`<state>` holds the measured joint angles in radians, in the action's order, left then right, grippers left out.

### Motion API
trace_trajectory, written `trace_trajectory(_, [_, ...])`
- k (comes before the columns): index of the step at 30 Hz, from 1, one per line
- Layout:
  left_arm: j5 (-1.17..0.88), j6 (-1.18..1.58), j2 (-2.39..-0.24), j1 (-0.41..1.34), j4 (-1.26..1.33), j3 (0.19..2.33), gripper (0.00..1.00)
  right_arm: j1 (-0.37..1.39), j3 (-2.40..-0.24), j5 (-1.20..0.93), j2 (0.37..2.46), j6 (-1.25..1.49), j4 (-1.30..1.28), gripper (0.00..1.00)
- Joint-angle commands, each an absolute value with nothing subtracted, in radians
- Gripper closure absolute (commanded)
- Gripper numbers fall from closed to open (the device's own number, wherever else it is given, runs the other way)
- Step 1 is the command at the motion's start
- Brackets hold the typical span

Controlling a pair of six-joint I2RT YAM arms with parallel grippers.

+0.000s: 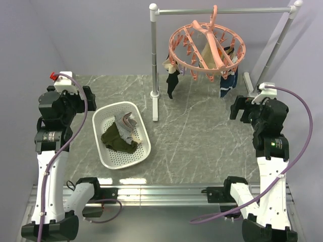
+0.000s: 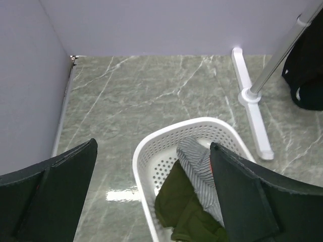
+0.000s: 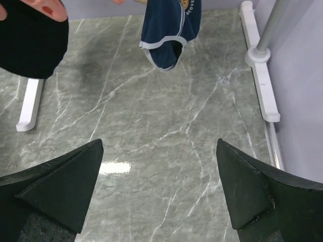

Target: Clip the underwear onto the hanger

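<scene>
Haven't grabbed anything yet, still at step one. My left gripper (image 2: 154,146) and right gripper (image 3: 159,143) both have fingers wide apart, empty. The underwear (image 1: 126,125) is crumpled in the white basket (image 1: 103,151) near the table's left edge, against an olive garment (image 1: 117,142). Next I probably pinch the waistband with the left and lift it to the hanger (image 1: 207,48) at the far edge.

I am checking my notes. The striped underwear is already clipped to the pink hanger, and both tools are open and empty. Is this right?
No. The striped underwear lies in the white basket, not on the pink hanger; the top view shows it. The left tool and right tool are open and empty.
</scene>
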<state>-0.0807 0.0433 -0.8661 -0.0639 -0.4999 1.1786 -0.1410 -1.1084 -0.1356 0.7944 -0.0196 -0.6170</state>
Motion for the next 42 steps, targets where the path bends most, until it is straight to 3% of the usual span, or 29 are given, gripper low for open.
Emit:
trace_trajectory(1, [-0.119, -0.043, -0.877, -0.060, -0.523, 1.209, 0.01, -0.149, -1.141, -0.185, 0.788, -0.028, -0.615, 0.00])
trace_trajectory(6, [-0.352, -0.107, -0.949, -0.058, -0.642, 1.221, 0.01, -0.149, -1.135, -0.262, 0.793, -0.040, -0.634, 0.01])
trace_trajectory(9, [-0.393, -0.089, -0.989, -0.049, -0.670, 1.200, 0.01, -0.149, -1.135, -0.297, 0.793, -0.048, -0.641, 0.01])
trace_trajectory(17, [-0.105, 0.043, -1.041, 0.149, -0.528, 1.027, 0.01, -0.149, -1.138, -0.311, 0.825, -0.067, -0.637, 0.00])
trace_trajectory(25, [0.026, 0.126, -1.184, 0.330, -0.425, 0.965, 0.14, -0.149, -1.138, -0.342, 0.844, -0.074, -0.650, 0.00])
trace_trajectory(37, [0.184, 0.278, -1.429, 0.374, -0.406, 1.005, 0.22, -0.149, -1.128, -0.345, 0.857, -0.075, -0.640, 0.00])
trace_trajectory(42, [0.140, 0.284, -1.494, 0.374, -0.396, 1.023, 0.26, -0.149, -1.111, -0.347, 0.853, -0.075, -0.626, 0.00])
